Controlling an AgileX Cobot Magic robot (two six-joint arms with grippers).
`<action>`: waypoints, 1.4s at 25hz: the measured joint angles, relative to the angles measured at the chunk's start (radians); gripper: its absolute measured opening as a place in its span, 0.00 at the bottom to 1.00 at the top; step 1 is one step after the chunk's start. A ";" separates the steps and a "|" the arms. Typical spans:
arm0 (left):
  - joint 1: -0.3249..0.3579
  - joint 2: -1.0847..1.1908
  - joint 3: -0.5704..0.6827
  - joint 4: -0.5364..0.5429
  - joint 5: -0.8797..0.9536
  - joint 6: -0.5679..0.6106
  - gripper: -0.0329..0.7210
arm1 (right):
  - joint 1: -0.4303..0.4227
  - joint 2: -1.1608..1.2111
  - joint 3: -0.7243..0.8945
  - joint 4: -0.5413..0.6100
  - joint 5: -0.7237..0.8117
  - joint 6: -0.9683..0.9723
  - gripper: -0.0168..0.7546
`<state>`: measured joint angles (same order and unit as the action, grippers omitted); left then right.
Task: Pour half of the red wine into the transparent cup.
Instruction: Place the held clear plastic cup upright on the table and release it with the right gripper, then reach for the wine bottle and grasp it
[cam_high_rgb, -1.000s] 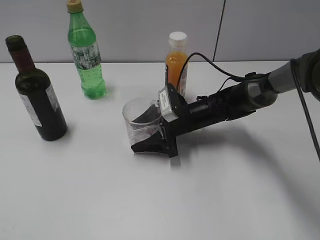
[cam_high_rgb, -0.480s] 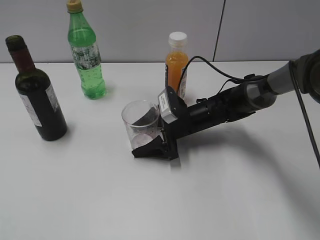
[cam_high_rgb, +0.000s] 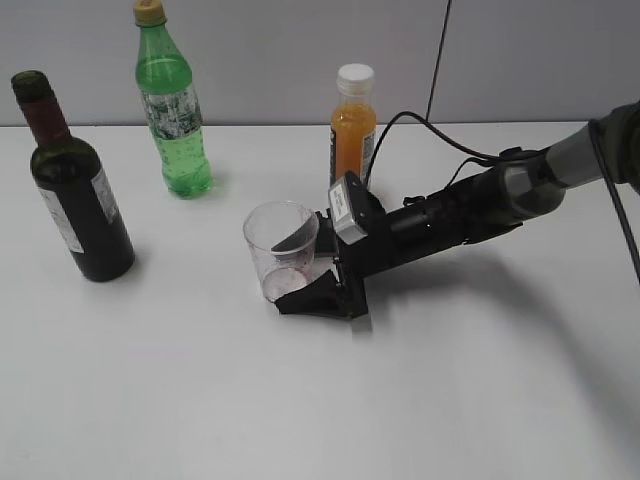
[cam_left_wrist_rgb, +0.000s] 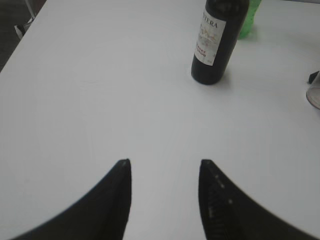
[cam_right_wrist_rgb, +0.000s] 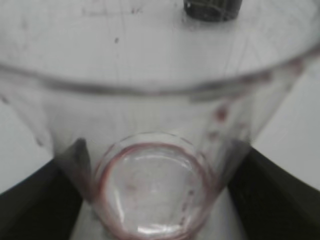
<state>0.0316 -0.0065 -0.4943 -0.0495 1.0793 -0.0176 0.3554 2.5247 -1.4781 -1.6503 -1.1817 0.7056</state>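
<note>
Right gripper jaws straddle transparent cup base – contact unclear. Wine bottle upright, far left, nearer half-open left gripper.

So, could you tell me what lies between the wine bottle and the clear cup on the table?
Nothing: in the exterior view only bare white table separates the wine bottle from the clear cup.

On the table you find the wine bottle at far left, the soda bottle behind and right of it, the cup centrally, and the juice bottle behind the cup's right.
</note>
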 joint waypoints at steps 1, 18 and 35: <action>0.000 0.000 0.000 0.000 0.000 0.000 0.48 | -0.007 -0.004 0.010 0.000 0.000 0.000 0.87; 0.000 0.000 0.000 0.000 0.000 0.000 0.48 | -0.148 -0.188 0.228 -0.033 0.102 -0.050 0.87; 0.000 0.000 0.000 0.000 0.000 0.000 0.48 | -0.159 -0.525 0.230 0.131 0.261 0.142 0.83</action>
<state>0.0316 -0.0065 -0.4943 -0.0495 1.0793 -0.0176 0.1964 1.9995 -1.2483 -1.5198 -0.9207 0.8475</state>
